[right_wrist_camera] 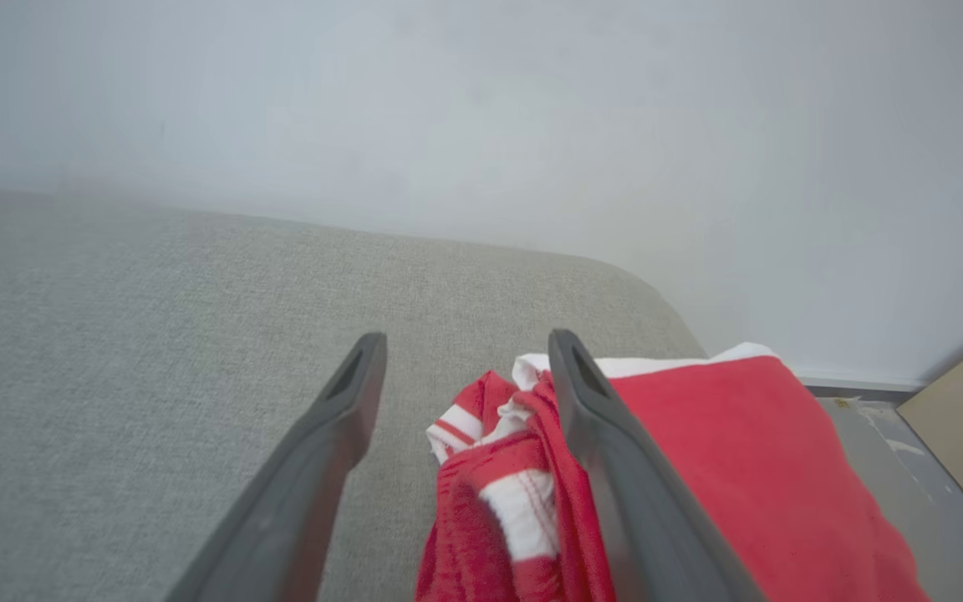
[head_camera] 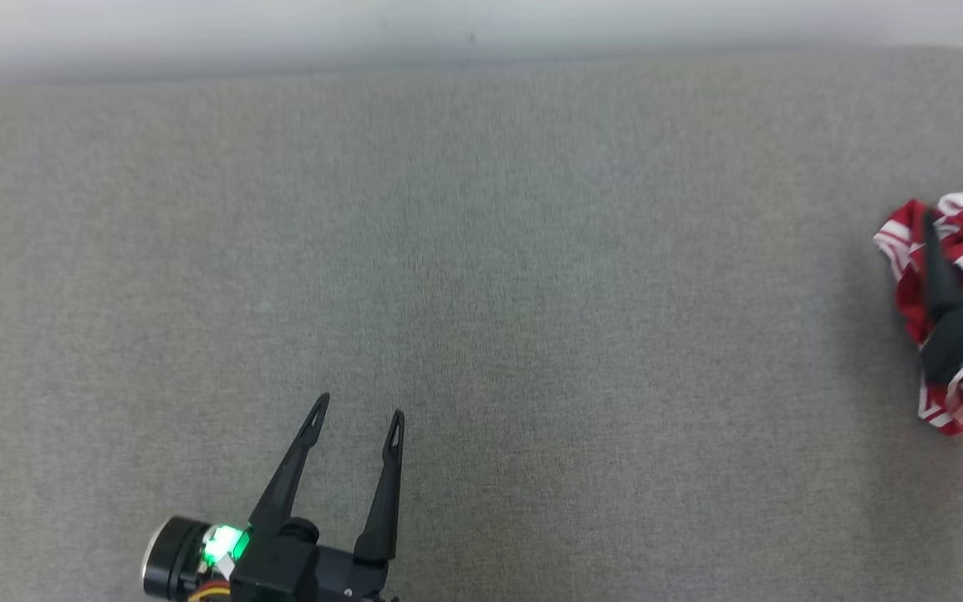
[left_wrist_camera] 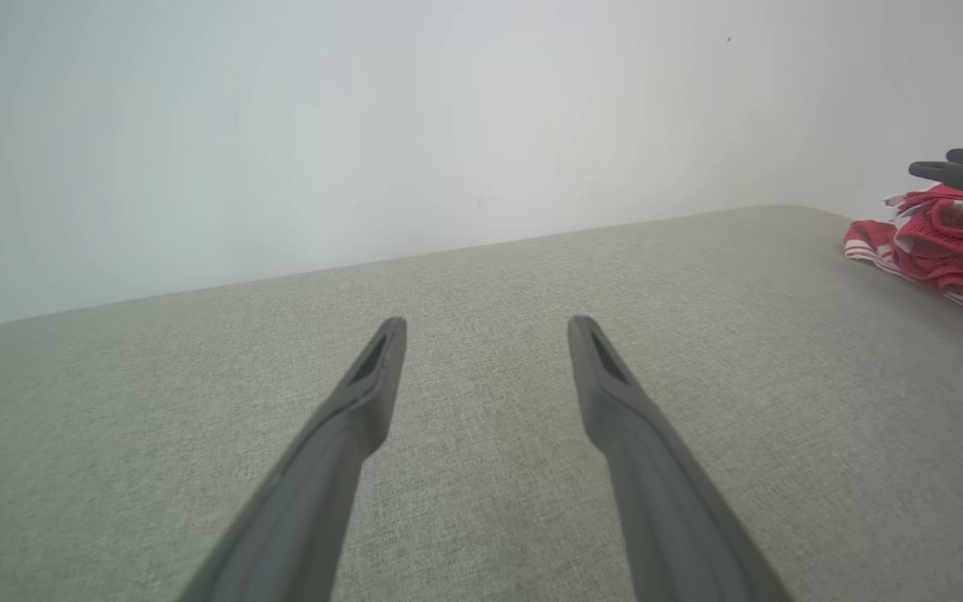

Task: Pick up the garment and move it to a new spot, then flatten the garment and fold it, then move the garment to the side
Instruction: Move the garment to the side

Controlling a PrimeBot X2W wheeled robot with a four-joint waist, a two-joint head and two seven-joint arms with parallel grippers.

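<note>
Spanning everything, the grey padded surface (head_camera: 481, 251) carries the crumpled red-and-white garment (head_camera: 904, 284) at its right edge. The right claw (right_wrist_camera: 465, 351) is the nearer, directly over it with fingers spread and fabric loose between them. The left claw (head_camera: 360, 410), equally open, hovers well apart by the near edge.

Noted red with white stripes and white edging on garment (right_wrist_camera: 724, 468), between and right of right gripper (right_wrist_camera: 465, 341) tips. Dark grey fingers (left_wrist_camera: 339, 451) on both. Plain grey-green weave on cushion (head_camera: 532, 293) ahead of left gripper (head_camera: 360, 407); green lamp (head_camera: 226, 543) at its base. White wall (left_wrist_camera: 364, 125) beyond.
</note>
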